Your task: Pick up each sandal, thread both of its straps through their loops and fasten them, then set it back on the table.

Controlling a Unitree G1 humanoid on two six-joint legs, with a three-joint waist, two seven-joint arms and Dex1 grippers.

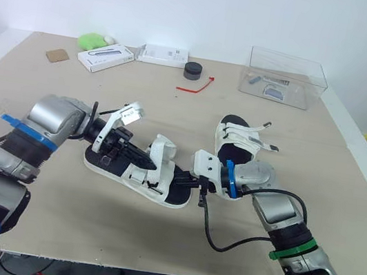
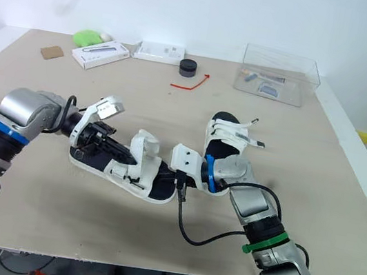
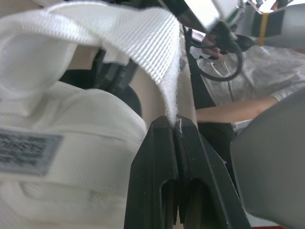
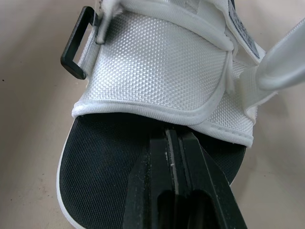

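A white-strapped sandal with a black footbed (image 1: 110, 165) lies on the table left of centre. My left gripper (image 1: 149, 166) reaches over it from the left and is shut on the frayed end of its white strap (image 3: 172, 106). My right gripper (image 1: 189, 182) is at the sandal's toe end, fingers (image 4: 159, 162) shut and resting over the black footbed (image 4: 105, 157), just short of the white front band (image 4: 157, 71) with its black loop (image 4: 75, 50). The second sandal (image 1: 240, 141) lies to the right, its straps loose.
A clear plastic box (image 1: 285, 78) stands at the back right. Along the far edge lie a black puck (image 1: 192, 70), a red tie (image 1: 195, 87), two white boxes (image 1: 105, 57) (image 1: 163, 55), a green object (image 1: 90, 40) and a cardboard scrap (image 1: 57, 55).
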